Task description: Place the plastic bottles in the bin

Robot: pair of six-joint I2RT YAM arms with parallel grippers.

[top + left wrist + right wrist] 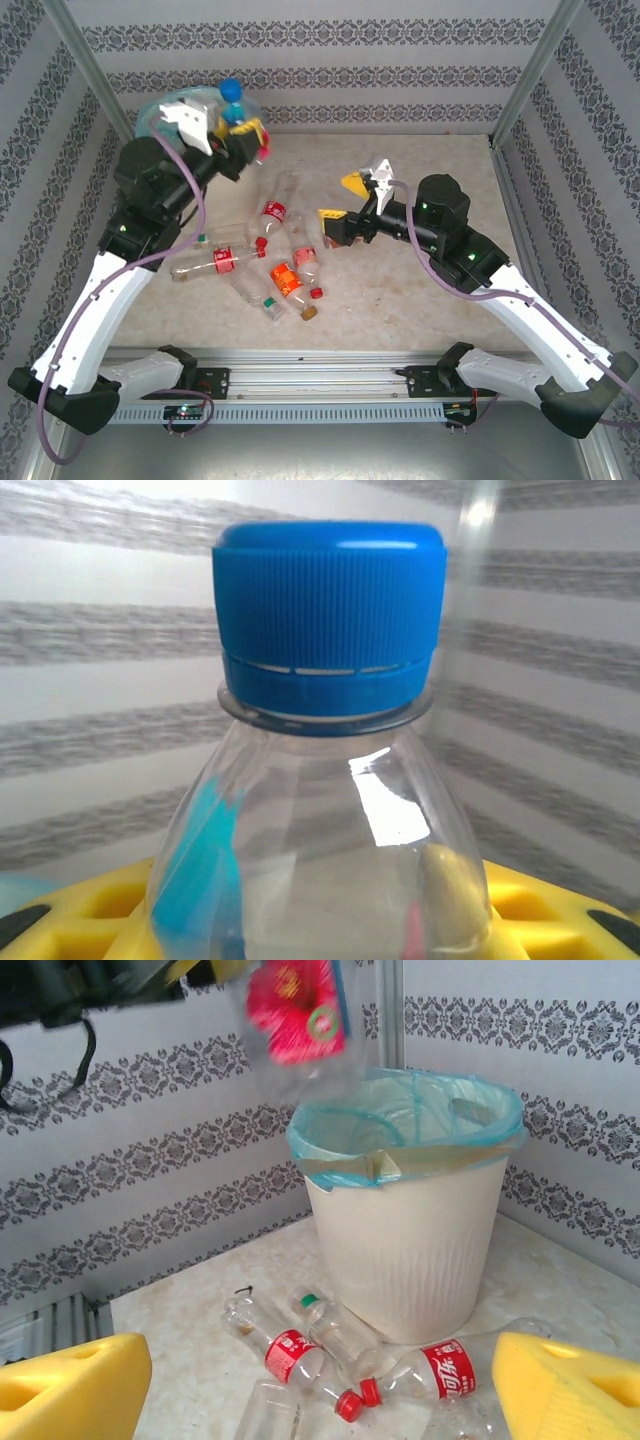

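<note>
- The clear plastic bottle with a ribbed blue screw cap (pixel 320 830) has smooth, glossy, rounded shoulders. A window-shaped glint sits on the front.
- The round cream-white plastic bin (pixel 410 1250) tapers towards its base and has fine vertical ribbing on its wall. It stands in the far left corner of the bench. A thin, crinkled blue-green plastic bag (pixel 310 1140) is folded over its rim.
- The mottled beige stone-look bench (pixel 420 290) carries a loose heap of clear plastic bottles (pixel 285 280) lying on their sides. They have red or orange labels and mostly red caps. Several of them lie right by the foot of the bin.
- The left gripper (pixel 243 130) is clamped on the blue-capped bottle. Its matt yellow moulded pads (pixel 80 910) press the body from both sides, and the cap points upward.
- That bottle hangs in the air short of the mouth of the bin, not yet inside it.
- The right gripper (pixel 340 198) stands wide apart with nothing between its yellow wedge-shaped fingers (pixel 70 1390). It hovers above the bench near the heap and touches none of the bottles.
- In the right wrist view the held bottle is blurred and cut off by the top edge. Only a pink-red label can be made out.
- From above, the left arm covers most of the bin.
- The lower body of the held bottle is out of frame in the left wrist view.
</note>
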